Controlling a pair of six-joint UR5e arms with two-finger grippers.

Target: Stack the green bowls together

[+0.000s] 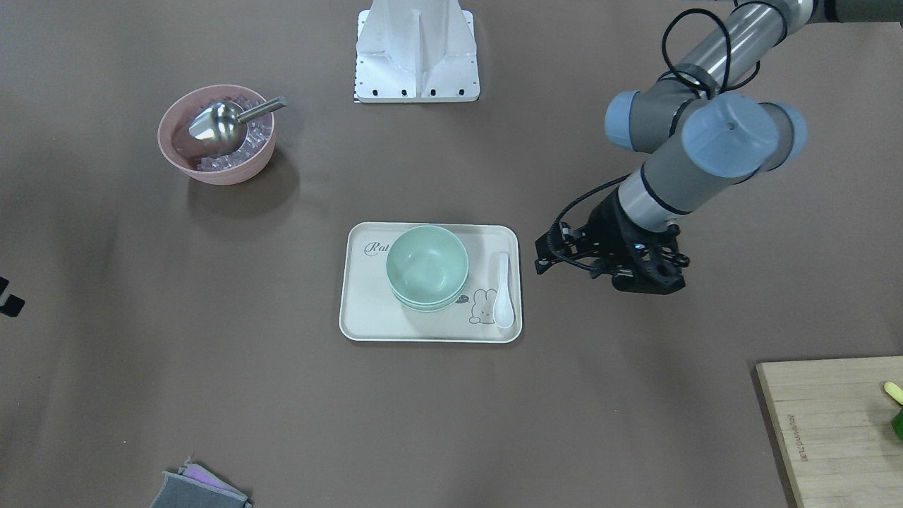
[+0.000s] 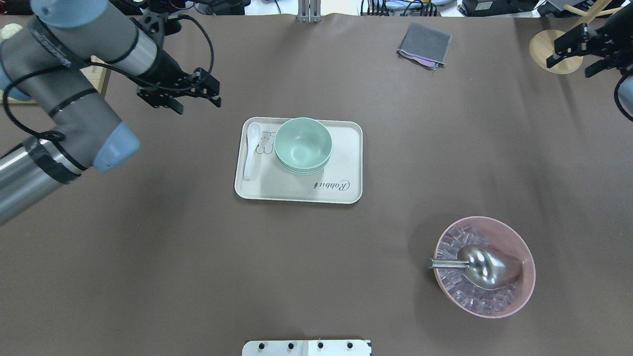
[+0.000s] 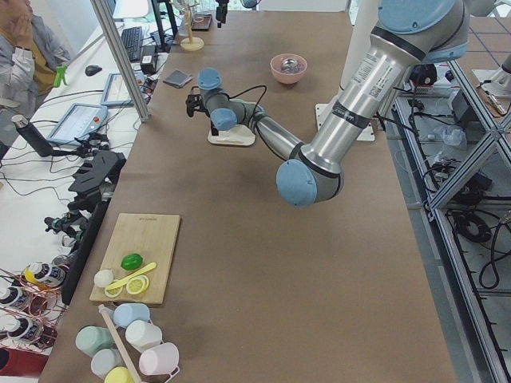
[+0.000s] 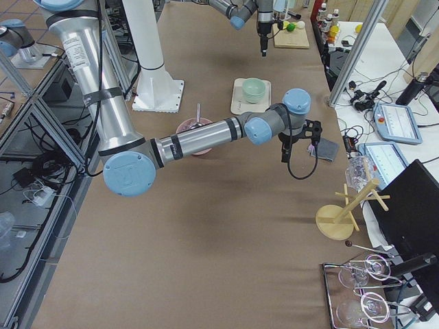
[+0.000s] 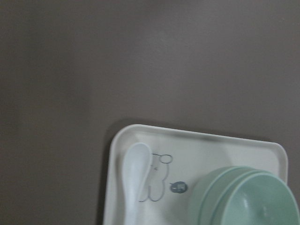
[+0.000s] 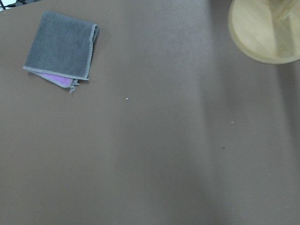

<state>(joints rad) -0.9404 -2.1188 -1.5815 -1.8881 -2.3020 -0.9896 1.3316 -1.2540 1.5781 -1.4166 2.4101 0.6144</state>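
The green bowls (image 1: 427, 268) sit nested in one stack on the cream tray (image 1: 374, 317), near its middle. The stack also shows in the overhead view (image 2: 302, 145) and at the lower right of the left wrist view (image 5: 248, 199). My left gripper (image 1: 643, 283) hangs above the bare table beside the tray's spoon end, apart from the bowls; it looks open and empty (image 2: 173, 103). My right gripper (image 2: 596, 59) is far off at the table's far right corner, and it is open and empty.
A white spoon (image 1: 502, 296) lies on the tray beside the stack. A pink bowl (image 2: 524, 291) of ice holds a metal scoop (image 2: 487, 267). A grey cloth (image 2: 424, 44), a wooden stand base (image 2: 549, 49) and a cutting board (image 1: 832, 423) sit near the table edges.
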